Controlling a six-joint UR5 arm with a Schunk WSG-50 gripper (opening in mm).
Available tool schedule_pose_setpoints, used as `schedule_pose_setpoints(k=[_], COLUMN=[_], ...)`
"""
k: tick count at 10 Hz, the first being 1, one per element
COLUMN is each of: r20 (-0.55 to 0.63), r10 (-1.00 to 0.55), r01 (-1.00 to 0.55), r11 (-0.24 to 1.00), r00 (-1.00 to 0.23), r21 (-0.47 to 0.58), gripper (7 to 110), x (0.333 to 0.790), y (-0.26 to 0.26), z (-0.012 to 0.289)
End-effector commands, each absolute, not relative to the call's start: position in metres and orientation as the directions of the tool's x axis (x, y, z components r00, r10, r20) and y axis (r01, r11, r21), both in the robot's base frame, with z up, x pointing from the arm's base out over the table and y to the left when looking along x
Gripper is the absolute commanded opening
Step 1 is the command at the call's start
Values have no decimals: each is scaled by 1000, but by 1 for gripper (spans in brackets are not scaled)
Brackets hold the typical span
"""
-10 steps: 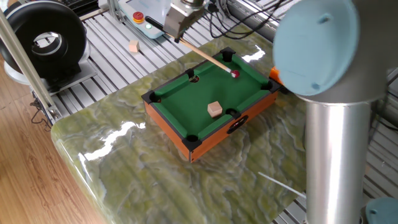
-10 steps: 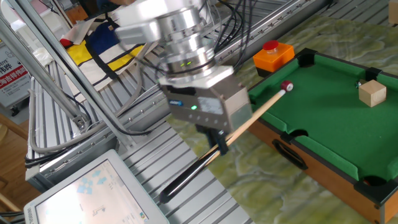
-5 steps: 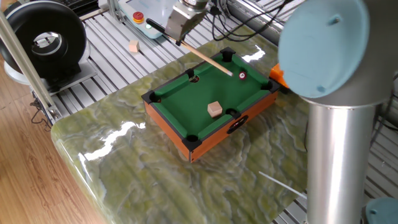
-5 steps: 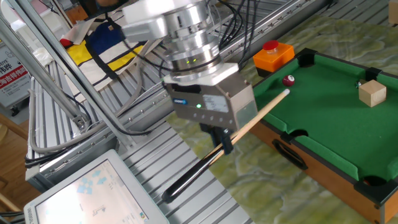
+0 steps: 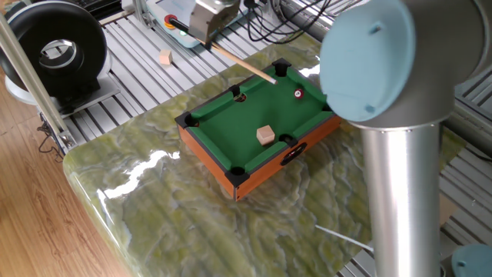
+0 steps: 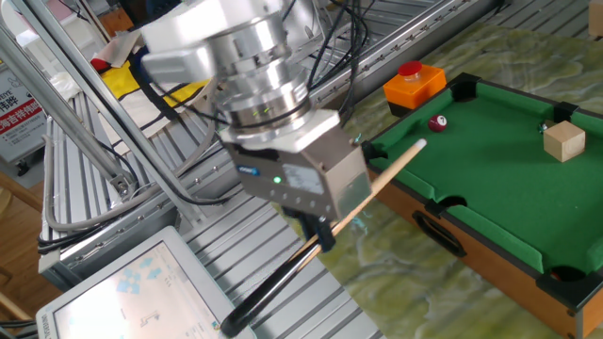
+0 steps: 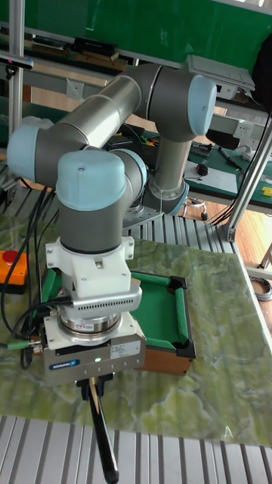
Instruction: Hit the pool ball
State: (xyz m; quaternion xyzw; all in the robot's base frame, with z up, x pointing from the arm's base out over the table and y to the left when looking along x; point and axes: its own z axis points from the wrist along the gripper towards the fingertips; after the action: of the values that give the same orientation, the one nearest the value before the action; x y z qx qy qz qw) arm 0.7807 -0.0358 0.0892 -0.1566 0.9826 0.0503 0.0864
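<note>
The pool ball (image 5: 298, 94) (image 6: 438, 122), tiny and dark red with a white spot, rests on the green felt of the small pool table (image 5: 231, 127) (image 6: 509, 202) near its far rail. My gripper (image 6: 320, 226) (image 5: 210, 42) (image 7: 91, 387) hangs off the table's end, shut on a cue stick (image 6: 377, 184) with a black handle (image 7: 102, 439). The pale cue tip (image 6: 420, 144) (image 5: 273, 79) lies over the felt a short way from the ball, not touching it.
A tan wooden cube (image 5: 266, 135) (image 6: 563, 141) sits on the felt. A red button on an orange box (image 6: 412, 81) stands beside the table's corner. Another small cube (image 5: 164, 57) lies on the metal slats. The arm's grey column (image 5: 400, 200) fills the right foreground.
The ball rolled off the cue tip toward the far rail and has stopped. My gripper has pulled back with the cue, opening a gap between tip and ball.
</note>
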Motion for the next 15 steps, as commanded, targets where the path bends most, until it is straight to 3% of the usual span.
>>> schedule_pose_setpoints(k=[1,15], r20=[-190,-234], r10=[-307,-241], r01=[-321,-277], r11=[946,951], r00=[-932,-942], r21=[48,137], gripper=[7,7], x=[790,747], y=[-53,-60], z=[84,76])
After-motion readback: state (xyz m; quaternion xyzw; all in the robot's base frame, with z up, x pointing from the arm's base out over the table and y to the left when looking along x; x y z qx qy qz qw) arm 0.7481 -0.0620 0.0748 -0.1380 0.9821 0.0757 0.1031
